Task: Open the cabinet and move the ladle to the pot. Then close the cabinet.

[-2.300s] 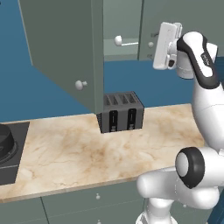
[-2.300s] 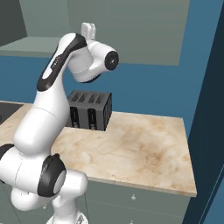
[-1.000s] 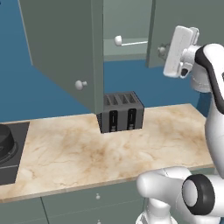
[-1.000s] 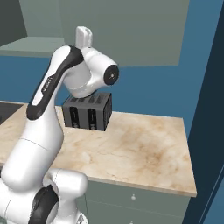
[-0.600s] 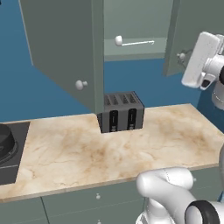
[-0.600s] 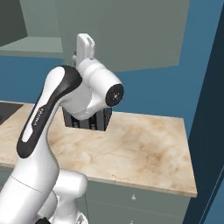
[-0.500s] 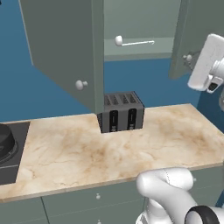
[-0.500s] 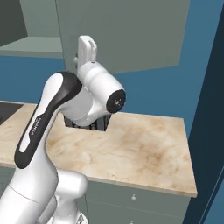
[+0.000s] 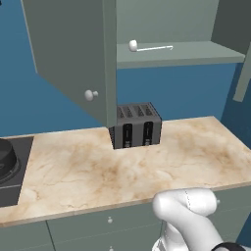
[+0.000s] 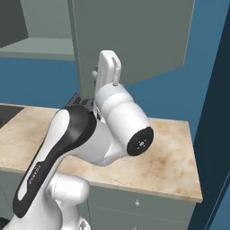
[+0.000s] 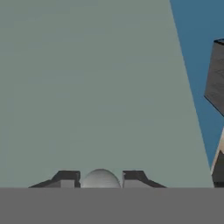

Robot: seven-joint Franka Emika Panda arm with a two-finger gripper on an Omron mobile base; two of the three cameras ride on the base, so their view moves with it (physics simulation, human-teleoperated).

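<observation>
Ladle (image 9: 147,47) lies flat on the one shelf (image 9: 196,54) inside the cabinet (image 9: 162,29), bowl end toward the left, thin handle running right. Nothing else shows on that shelf. Both doors stand swung out: the left door (image 9: 73,54) hangs over the surface (image 9: 98,166), its white knob (image 9: 89,95) facing forward; the right door (image 10: 134,40) is swung wide toward the arm's side.

Pincer (image 11: 100,177) sits at the right door's knob (image 11: 100,180). Hand view: the two dark tips flank the round knob closely, one on each side, with the flat door face behind. Whether the tips press the knob or have just let go, I cannot tell; the gap is narrow, knob-wide. Likely placed so because the knob is the pull point for opening.

Pot (image 9: 9,159) sits at the far left edge, partly cut off, well apart from the ladle; inside not readable. Toaster (image 9: 136,125) stands on the surface under the cabinet.

Judgement: opening looks done; ladle pick comes next.
</observation>
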